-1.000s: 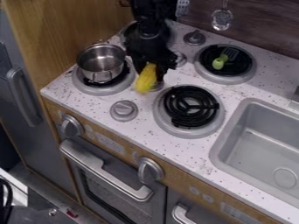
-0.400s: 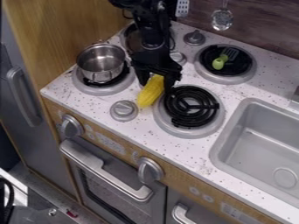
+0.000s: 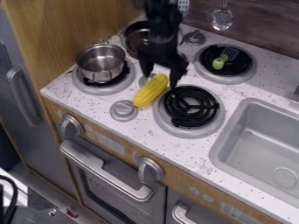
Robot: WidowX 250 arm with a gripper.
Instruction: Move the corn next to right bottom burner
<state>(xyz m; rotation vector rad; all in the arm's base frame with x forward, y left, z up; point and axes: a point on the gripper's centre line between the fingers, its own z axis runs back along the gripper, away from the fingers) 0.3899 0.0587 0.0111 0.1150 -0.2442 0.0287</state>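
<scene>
The gripper point(image 3: 159, 78) hangs over the stove's middle, its two fingers spread apart around the upper end of the corn, not closed on it. Yellow corn point(image 3: 150, 90) lies slanted on the white speckled counter, its lower end beside a grey knob. Just right of the corn is the front right burner point(image 3: 190, 107), a black coil in a grey ring; the corn lies at or very near the ring's left edge.
A metal pot point(image 3: 102, 62) stands on the front left burner, and a pan point(image 3: 135, 38) is behind it. A green spatula point(image 3: 219, 62) rests on the back right burner. The sink point(image 3: 257, 144) is at right.
The gripper has come right with the corn, then opened and risen off it. The corn now lies on the counter left of the front right burner.
</scene>
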